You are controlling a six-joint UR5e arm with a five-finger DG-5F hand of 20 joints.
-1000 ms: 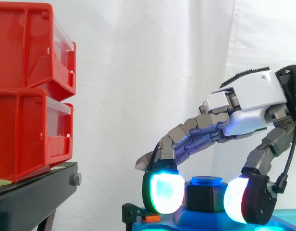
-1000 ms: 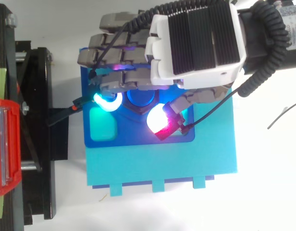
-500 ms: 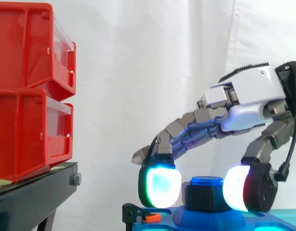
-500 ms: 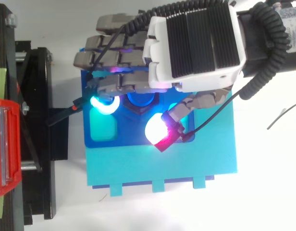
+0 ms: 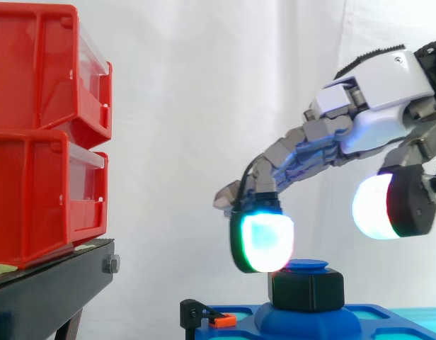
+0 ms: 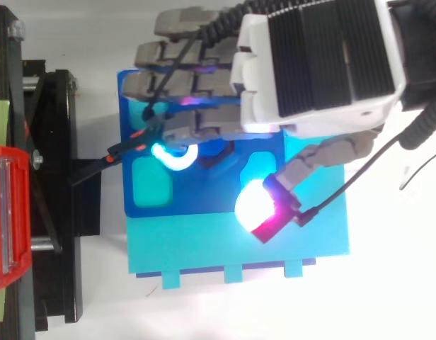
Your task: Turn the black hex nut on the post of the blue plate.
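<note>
- Since half a second ago the robot's hand [image 5: 381, 92] has lifted off the black hex nut [image 5: 306, 290] and shifted toward the right edge of the side view. Its glowing pads now hang above the nut and touch nothing.
- The nut sits on the blue post [image 5: 306, 265] of the blue plate [image 6: 204, 202], at the lower centre-right of the side view.
- The plate lies on a light teal slab [image 6: 239, 244].
- Fingers and thumb are spread well apart and hold nothing (the thumb pad [image 5: 377, 207] glows white and red).
- Stacked red plastic bins [image 5: 41, 134] rest on a black stand [image 5: 55, 283] at the left edge, well apart from the plate.
- A white curtain [image 5: 204, 92] hangs behind.
</note>
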